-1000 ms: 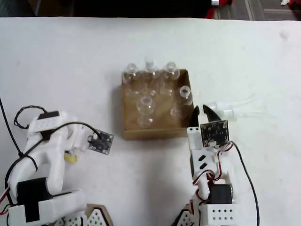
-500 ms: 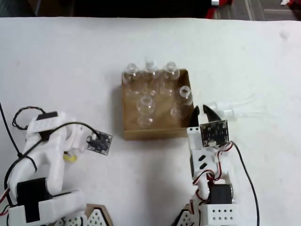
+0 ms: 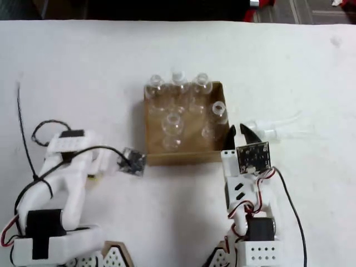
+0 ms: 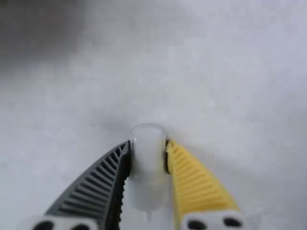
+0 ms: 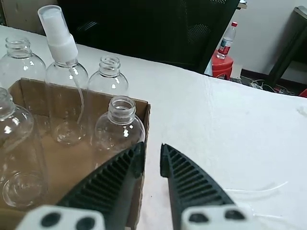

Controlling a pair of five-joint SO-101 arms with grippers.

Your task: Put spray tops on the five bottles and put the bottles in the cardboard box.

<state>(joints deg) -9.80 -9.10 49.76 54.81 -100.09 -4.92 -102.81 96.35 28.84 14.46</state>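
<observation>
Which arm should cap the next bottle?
Left: its jaws clamp a spray top, while the right arm's jaws sit open and empty at the cardboard box corner.

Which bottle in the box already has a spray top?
The middle bottle of the far row: it alone wears a white spray top.

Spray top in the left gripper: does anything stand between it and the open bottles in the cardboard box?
Nothing visible does. The left gripper is shut on the spray top, left of the cardboard box; just the box's low wall is to clear. The right gripper sits outside the box's near right corner.
</observation>
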